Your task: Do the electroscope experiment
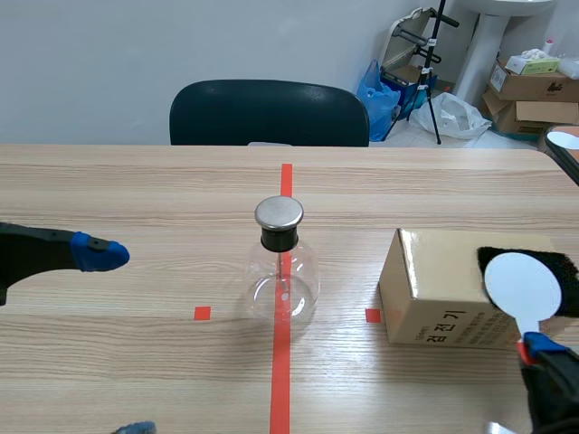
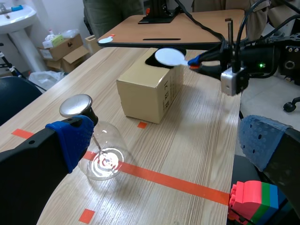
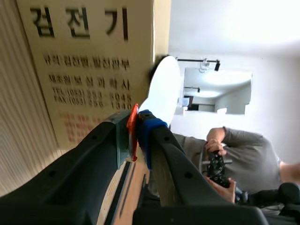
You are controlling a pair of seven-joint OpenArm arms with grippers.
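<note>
Now my right jaws pinch a flat white disc (image 1: 523,286), handle (image 3: 133,135) mostly hidden; left jaws wide near glass flask (image 1: 282,282).

Paddle (image 1: 523,285): handle mostly buried inside the right claw (image 3: 135,127), only a red sliver showing. Its disc covers part of the black patch (image 1: 563,260) on the box (image 1: 434,289). Red print on the box side is too faint to read. Chair (image 1: 269,113) base is hidden behind the worktop (image 1: 136,181). Right claw body is cut off by the scene view's edge.
</note>
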